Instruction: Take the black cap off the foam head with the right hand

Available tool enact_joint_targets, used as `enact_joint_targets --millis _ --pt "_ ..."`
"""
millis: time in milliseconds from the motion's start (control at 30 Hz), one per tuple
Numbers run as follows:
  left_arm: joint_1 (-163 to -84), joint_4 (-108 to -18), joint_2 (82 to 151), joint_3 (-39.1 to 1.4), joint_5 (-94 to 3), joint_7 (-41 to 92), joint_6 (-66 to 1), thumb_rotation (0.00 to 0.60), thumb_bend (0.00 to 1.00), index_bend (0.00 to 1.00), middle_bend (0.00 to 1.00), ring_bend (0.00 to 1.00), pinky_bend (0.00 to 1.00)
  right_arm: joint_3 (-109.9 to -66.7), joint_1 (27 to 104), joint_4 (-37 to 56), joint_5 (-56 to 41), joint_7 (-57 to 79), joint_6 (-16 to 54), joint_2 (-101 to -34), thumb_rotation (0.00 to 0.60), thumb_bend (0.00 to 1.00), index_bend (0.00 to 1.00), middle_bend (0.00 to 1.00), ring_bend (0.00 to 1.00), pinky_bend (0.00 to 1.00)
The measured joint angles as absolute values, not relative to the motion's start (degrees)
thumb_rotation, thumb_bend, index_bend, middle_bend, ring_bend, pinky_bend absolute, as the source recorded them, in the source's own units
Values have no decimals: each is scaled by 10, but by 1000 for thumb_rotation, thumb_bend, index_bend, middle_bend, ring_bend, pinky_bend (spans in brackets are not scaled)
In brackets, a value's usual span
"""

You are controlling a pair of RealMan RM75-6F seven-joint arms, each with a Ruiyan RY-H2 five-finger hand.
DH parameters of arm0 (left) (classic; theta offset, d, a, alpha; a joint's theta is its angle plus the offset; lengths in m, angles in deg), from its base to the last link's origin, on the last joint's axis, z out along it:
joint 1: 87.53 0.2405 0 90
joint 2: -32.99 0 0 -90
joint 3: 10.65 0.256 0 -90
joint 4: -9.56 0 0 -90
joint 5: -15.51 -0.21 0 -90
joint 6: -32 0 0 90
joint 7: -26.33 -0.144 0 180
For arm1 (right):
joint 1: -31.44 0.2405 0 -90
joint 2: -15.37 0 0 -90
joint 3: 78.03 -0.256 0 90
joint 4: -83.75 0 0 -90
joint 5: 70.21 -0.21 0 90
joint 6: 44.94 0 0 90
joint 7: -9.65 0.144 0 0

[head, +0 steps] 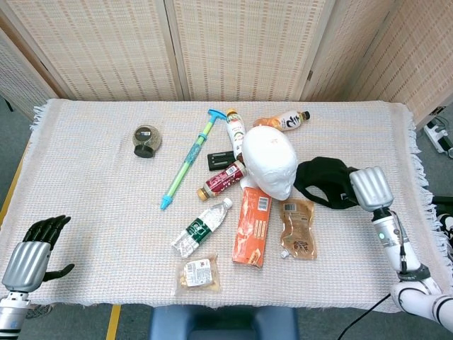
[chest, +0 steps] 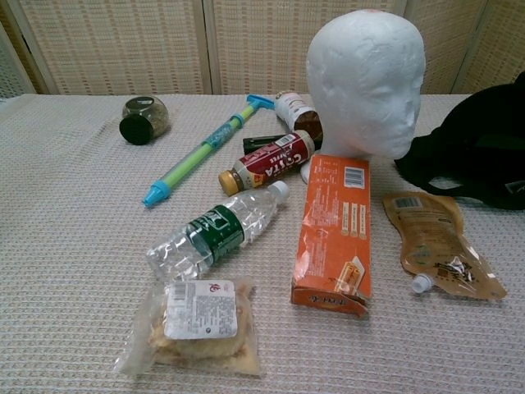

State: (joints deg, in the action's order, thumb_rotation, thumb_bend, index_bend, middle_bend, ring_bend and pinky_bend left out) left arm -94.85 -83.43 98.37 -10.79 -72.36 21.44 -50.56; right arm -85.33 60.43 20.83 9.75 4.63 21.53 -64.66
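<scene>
In the head view, the foam head (head: 270, 162) is standing bare near the middle of the table (head: 85, 198); the black cap (head: 325, 182) is held in the air just to its right, off the head; the right hand (head: 369, 190) is sitting at the right edge of the cap with its dark fingers on the fabric, so it is holding the cap; the left hand (head: 32, 253) is hanging at the near left corner, well apart from everything, fingers spread and gripping nothing. An orange box (head: 252, 226) and a brown pouch (head: 296, 228) are lying in front of the foam head; a clear water bottle (head: 201, 227) is lying left of the box.

In the chest view, the foam head (chest: 367, 82) is standing upright with its face turning to the right; the black cap (chest: 476, 148) is held low above the cloth beside it, at the right border of the picture, just behind the brown pouch (chest: 439, 244); neither hand is showing here; the orange box (chest: 335, 233) is lying flat before the head; the water bottle (chest: 215, 231) is lying tilted to its left.
</scene>
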Motion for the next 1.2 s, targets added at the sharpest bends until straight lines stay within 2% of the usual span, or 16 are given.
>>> enact_joint_targets --millis 33,100,133,200,267,400,467,767,800,867,933,1067,1200 --pt "-948 -834 984 -108 -724 215 -505 600 59 136 144 134 159 -850 604 214 97 44 211 -652 600 405 450 504 667 984" --pt "-948 -833 984 -107 -723 216 -505 600 59 136 144 134 159 -843 601 219 95 36 202 -660 600 244 330 414 534 871" --pt "-948 -833 984 -107 -723 216 -504 600 60 136 144 134 158 -840 600 218 93 33 198 -661 600 157 255 357 450 757" --pt "-948 -832 985 -108 -723 216 -504 600 59 136 144 134 159 -838 597 210 89 29 193 -660 578 43 121 261 314 566" --pt "-949 -831 985 -108 -725 217 -504 600 59 136 144 133 159 -837 593 198 84 26 189 -656 521 3 34 191 223 453" --pt "-949 -830 986 -108 -726 219 -505 600 59 136 144 133 159 -835 585 165 76 19 187 -642 418 0 0 110 127 359" --pt "-949 -829 986 -108 -725 220 -505 600 60 136 143 133 159 -834 580 147 75 19 190 -633 397 0 0 99 117 353" --pt "-949 -824 983 -112 -720 231 -505 600 59 137 144 132 158 -810 514 -21 99 27 272 -533 398 0 0 131 148 353" --pt "-949 -822 983 -112 -720 232 -506 600 59 136 143 132 158 -807 505 -34 105 26 286 -524 410 0 0 153 170 355" --pt "-948 -820 984 -113 -720 233 -507 600 59 136 144 132 158 -798 482 -52 116 20 321 -510 475 7 27 193 201 372" --pt "-947 -820 984 -113 -719 234 -509 600 59 136 143 132 158 -792 461 -61 126 11 352 -503 565 44 85 233 228 402" --pt "-942 -817 986 -114 -717 234 -518 600 59 136 143 132 158 -774 408 -74 148 0 420 -496 573 78 109 243 234 407" --pt "-936 -816 987 -116 -715 234 -527 600 60 136 143 132 158 -754 368 -82 171 3 458 -492 572 78 116 242 232 407"
